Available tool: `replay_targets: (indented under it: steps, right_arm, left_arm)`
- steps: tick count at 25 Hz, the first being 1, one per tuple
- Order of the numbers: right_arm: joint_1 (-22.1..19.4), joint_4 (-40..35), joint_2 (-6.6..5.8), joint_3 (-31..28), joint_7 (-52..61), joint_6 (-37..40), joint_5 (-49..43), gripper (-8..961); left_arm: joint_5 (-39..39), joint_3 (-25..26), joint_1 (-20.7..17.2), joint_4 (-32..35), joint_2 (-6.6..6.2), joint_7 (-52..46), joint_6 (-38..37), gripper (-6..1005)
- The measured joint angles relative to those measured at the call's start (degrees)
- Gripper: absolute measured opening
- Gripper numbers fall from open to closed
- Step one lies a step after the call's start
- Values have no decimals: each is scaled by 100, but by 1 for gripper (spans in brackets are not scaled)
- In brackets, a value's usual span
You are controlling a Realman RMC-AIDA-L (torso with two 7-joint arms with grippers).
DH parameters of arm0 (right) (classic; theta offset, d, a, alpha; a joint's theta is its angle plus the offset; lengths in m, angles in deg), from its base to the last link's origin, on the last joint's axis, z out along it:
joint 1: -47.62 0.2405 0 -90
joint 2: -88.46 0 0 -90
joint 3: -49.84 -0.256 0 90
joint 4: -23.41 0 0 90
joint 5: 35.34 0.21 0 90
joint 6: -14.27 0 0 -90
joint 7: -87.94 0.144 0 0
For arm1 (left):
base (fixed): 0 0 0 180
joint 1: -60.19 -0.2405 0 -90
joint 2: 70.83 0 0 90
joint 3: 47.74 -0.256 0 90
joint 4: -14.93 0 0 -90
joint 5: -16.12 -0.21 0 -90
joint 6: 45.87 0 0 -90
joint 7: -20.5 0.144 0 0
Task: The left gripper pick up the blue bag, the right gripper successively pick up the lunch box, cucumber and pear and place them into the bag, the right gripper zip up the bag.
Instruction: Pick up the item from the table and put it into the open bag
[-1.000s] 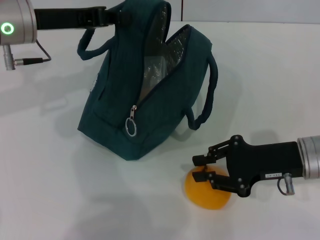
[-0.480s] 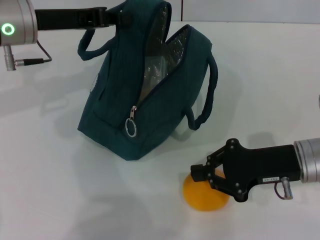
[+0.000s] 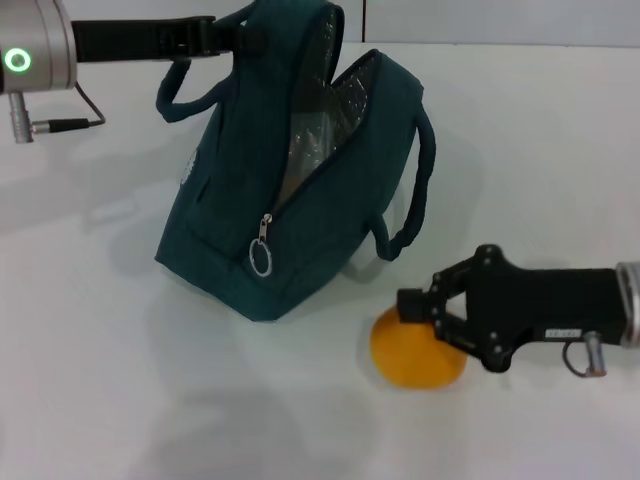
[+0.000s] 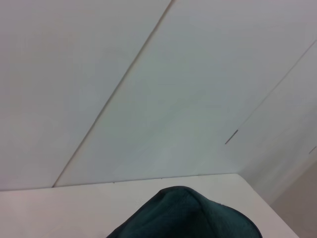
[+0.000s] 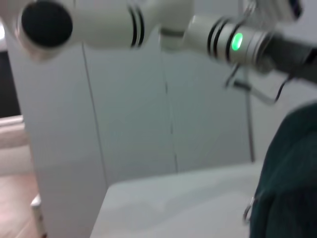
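The blue bag (image 3: 230, 230) stands tilted on the white table, its top unzipped and the silver lining showing. My left gripper (image 3: 232, 35) is shut on the bag's top edge at the back left; the left wrist view shows the bag's fabric (image 4: 183, 215) only at the bottom. The pear (image 3: 410, 355), round and orange-yellow, is just right of the bag's front corner. My right gripper (image 3: 425, 320) is shut on the pear's upper right side. The lunch box and cucumber are hidden. In the right wrist view, the bag (image 5: 292, 173) fills the edge of the picture.
A zipper pull ring (image 3: 262, 258) hangs at the bag's front end. The bag's carry handle (image 3: 420, 170) loops out on the right side, close to my right gripper. White table (image 3: 100, 380) spreads to the front left. The left arm (image 5: 233, 39) shows in the right wrist view.
My right gripper closed on the pear. Gripper and pear have since shifted together, up in the head view and slightly right. The bag and left arm have not moved.
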Motion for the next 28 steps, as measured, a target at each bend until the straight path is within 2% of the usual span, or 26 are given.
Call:
replay_targets:
  steps: [7, 14, 17, 22, 28]
  right_arm:
    - [-217, -339, -11, -544, 3, 592, 107, 26]
    - [-167, -697, -2, -1790, 550, 1710, 188, 29]
    - [-115, -921, 12, -2025, 745, 1833, 528, 30]
    - [-6, -1282, 15, -2031, 797, 1419, 1167, 32]
    - [315, -1380, 13, -1865, 458, 434, 1184, 35]
  left_arm:
    - [-12, -16, -4, 0, -1, 45, -4, 50]
    - [4, -37, 48, 69, -14, 0, -100, 50]
    - [38, -37, 92, 84, -20, -12, -157, 50]
    - [42, -40, 149, 84, -13, -38, -257, 50]
    - [22, -45, 197, 72, -3, -35, -285, 50]
